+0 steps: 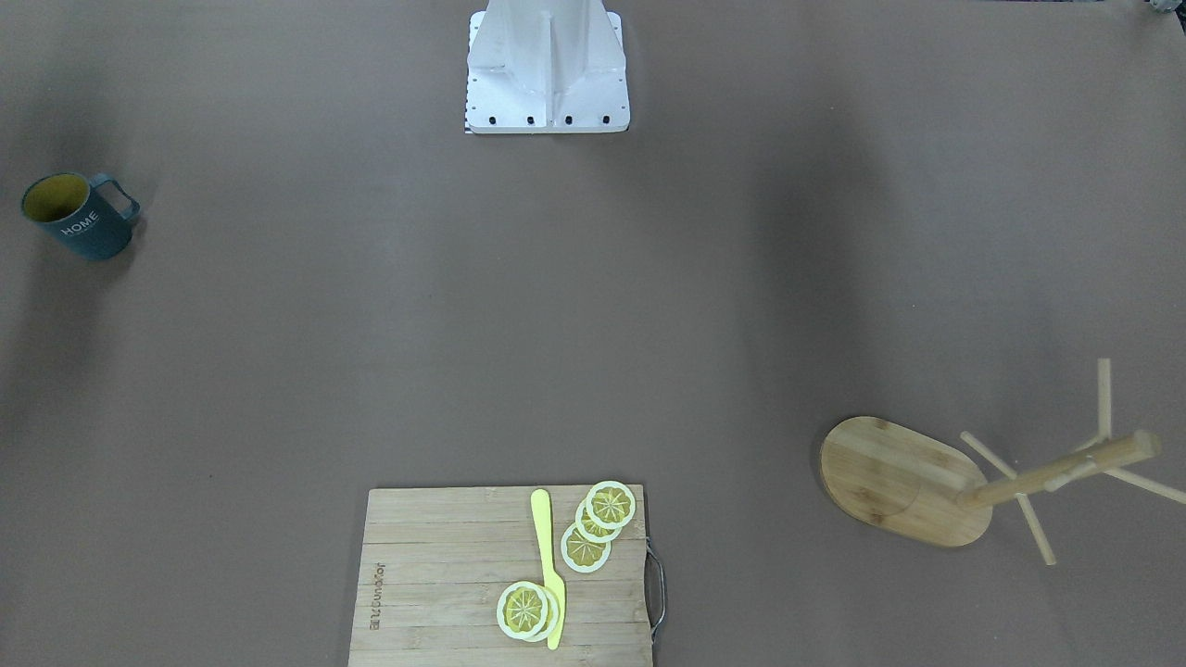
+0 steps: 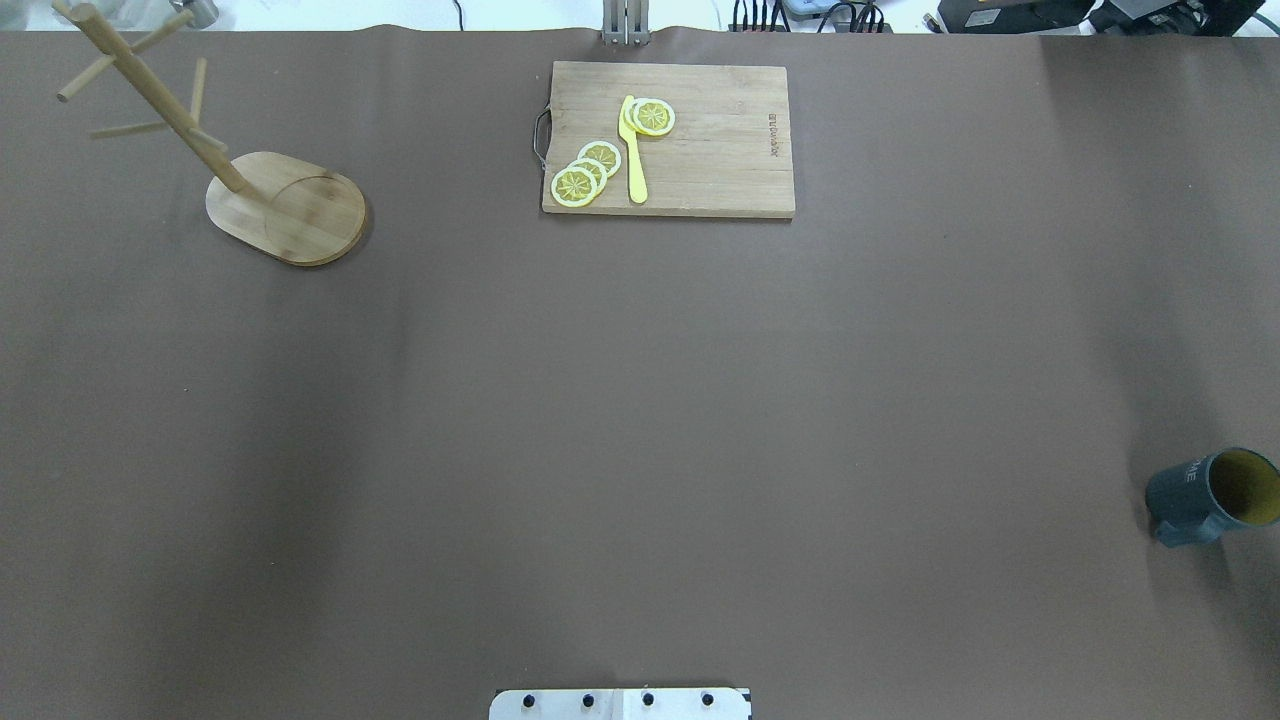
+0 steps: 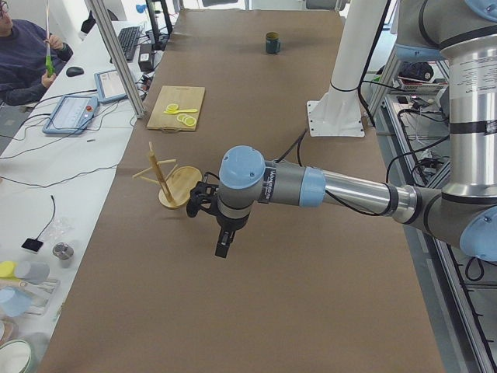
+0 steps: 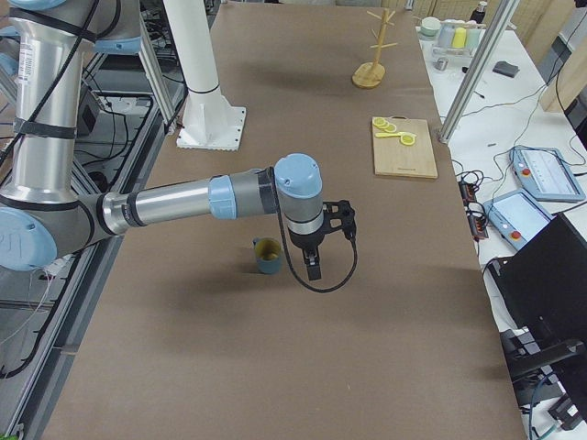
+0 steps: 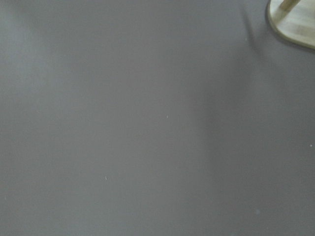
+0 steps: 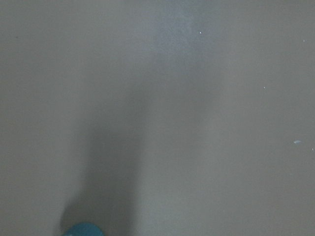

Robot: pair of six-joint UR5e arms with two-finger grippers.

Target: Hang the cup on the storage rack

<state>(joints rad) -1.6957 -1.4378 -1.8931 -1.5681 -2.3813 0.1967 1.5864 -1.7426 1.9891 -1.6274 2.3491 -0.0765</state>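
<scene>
Brown paper covers the long table (image 2: 640, 400); the cup (image 2: 1195, 497) stands upright near its right end, well apart from the rack (image 2: 290, 207) at the far left corner. The right gripper (image 4: 315, 270) hangs above the table near the cup and the left gripper (image 3: 223, 247) near the rack; I cannot tell whether either is spread or closed. A cutting board (image 2: 720, 150) with lemon slices (image 2: 585, 175) lies at the far edge.

Bare bench (image 6: 221, 123) fills the view, crossed by 1 soft dark shadow (image 6: 113, 162); a teal sliver of the cup (image 6: 81, 230) just peeks in.
</scene>
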